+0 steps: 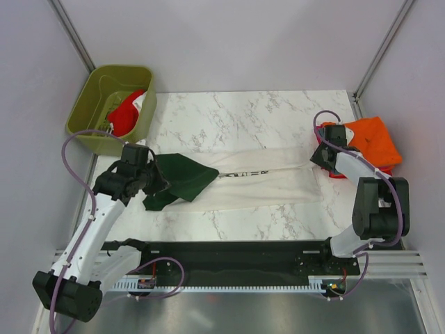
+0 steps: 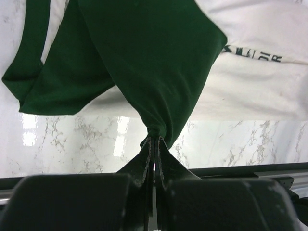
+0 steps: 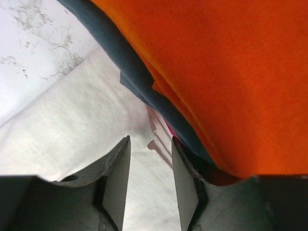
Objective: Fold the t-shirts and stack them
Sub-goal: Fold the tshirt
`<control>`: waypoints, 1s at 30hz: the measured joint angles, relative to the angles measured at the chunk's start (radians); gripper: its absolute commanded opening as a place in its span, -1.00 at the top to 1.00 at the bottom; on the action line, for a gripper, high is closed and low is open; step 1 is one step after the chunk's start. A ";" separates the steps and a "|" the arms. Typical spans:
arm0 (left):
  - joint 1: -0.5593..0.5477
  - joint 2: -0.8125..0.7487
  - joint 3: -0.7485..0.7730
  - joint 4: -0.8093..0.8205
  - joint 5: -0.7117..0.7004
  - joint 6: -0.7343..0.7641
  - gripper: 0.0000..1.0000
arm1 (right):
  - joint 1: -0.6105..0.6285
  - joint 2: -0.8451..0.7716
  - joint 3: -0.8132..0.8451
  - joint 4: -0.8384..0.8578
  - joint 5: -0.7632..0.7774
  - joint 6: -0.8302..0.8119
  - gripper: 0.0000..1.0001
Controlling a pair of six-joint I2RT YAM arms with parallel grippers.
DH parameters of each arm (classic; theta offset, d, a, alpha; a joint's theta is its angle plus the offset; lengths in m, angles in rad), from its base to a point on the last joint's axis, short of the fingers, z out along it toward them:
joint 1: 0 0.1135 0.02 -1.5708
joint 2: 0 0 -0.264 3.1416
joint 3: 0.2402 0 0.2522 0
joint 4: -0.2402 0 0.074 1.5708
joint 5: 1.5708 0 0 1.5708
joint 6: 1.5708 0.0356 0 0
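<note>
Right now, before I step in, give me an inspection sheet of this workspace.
Surface: white marble-pattern tabletop; no spills seen.
Job's things: cream cloth t-shirt with dark green sleeves lies as a long strip across the middle; folded orange t-shirt tops a stack at the right edge, over a grey-blue layer; red shirt lies in the olive-green plastic bin.
Clutter: that bin, back left corner; nothing else seen.
Grippers: left gripper shut on a green sleeve; right gripper open over the cream shirt's end beside the stack.
Cables: purple cables loop by each arm.
Surroundings: grey wall panels, metal frame posts.
</note>
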 measured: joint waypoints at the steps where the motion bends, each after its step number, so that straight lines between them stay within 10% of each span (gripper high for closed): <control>1: 0.000 -0.002 -0.013 -0.003 0.004 -0.002 0.96 | 0.000 -0.018 -0.001 -0.005 0.002 -0.002 0.01; 9: 0.000 -0.018 -0.048 -0.006 0.006 -0.007 0.96 | 0.082 -0.177 0.000 -0.031 -0.032 -0.001 0.10; 18: 0.000 0.043 -0.014 -0.002 -0.011 -0.007 0.96 | 0.458 -0.322 -0.166 0.155 -0.256 0.211 0.13; 30: 0.006 0.315 0.147 0.074 -0.157 -0.007 0.95 | 0.801 -0.077 -0.151 0.400 -0.232 0.422 0.18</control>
